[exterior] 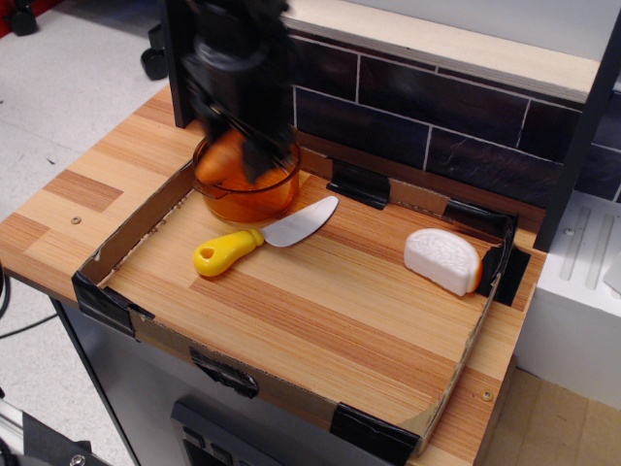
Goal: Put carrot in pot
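Over the pot (245, 194) your gripper (233, 155) is clamped on the carrot (219, 159), which hangs just above the rim. You are at the placing step; next, lower slightly and release.

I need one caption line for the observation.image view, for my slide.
Gripper holds the carrot above the pot; toy knife lies beside.
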Controlling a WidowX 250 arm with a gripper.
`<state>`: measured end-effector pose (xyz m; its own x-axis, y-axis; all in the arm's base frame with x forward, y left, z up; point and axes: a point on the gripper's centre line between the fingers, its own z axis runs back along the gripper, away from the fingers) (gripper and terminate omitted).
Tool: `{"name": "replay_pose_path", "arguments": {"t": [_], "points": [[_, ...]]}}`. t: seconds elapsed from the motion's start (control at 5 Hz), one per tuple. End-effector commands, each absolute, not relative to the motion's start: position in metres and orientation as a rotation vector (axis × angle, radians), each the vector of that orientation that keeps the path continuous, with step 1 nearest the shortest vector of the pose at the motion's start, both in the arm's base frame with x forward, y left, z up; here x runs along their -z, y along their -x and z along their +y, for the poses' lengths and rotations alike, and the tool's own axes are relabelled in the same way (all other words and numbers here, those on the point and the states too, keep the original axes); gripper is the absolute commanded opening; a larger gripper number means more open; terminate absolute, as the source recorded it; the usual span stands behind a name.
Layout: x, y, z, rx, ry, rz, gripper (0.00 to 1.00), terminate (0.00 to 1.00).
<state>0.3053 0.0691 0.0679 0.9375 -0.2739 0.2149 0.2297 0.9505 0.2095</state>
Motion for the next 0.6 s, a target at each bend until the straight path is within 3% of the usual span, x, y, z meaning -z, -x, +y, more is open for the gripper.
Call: {"name": "replay_pose_path", "arguments": {"t": [0.0,0.4], "points": [[-0.089,-0.316,0.099,0.171,-0.202,-0.283,0.00,0.00],[-0.066,-0.330,0.093,0.143,-0.190,-0.234,0.00,0.00]]}}
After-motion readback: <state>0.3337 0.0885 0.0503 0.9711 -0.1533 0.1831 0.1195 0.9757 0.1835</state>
